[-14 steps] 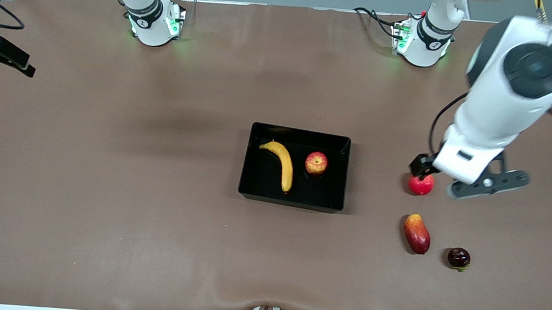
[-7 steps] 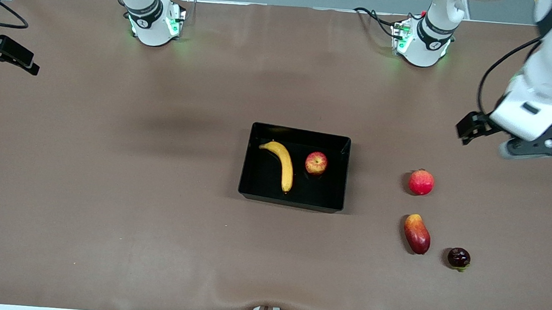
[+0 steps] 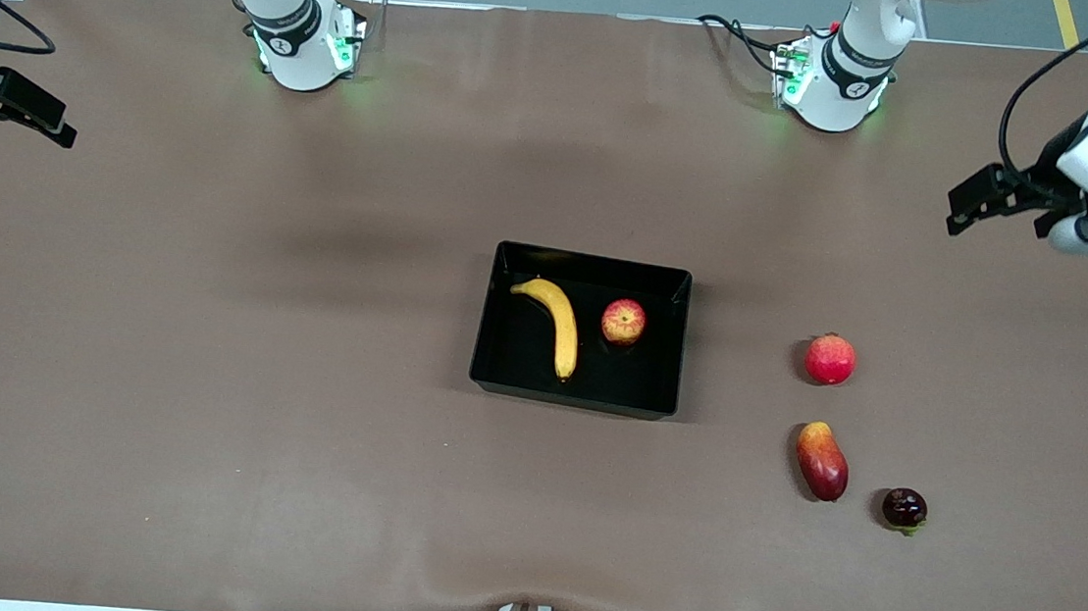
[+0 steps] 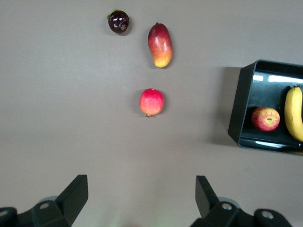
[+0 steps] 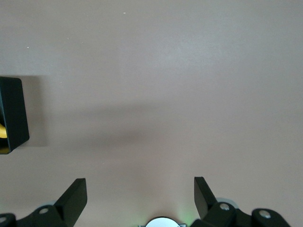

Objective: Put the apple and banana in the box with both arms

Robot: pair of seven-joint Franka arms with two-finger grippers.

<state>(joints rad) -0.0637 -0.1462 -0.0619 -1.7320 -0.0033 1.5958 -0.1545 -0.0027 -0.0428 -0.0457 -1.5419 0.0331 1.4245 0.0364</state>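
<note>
Box [image 3: 498, 380]: holds banana [image 3: 557, 326] and apple [image 3: 622, 321].
Left gripper [image 4: 141, 202]: released, empty, over table toward left arm's end.
Right gripper [image 5: 140, 198]: released, empty, waits.
Risk: low; fruit stays boxed unless an arm re-enters.

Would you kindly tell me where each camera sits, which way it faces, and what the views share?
Front view: high across the table, facing both arm bases; the left tool and right tool show at its edges.
Left wrist view: looks down past its open fingers at the box.
Right wrist view: looks down past its open fingers at bare table.
Shared: the box appears in all three.
</note>
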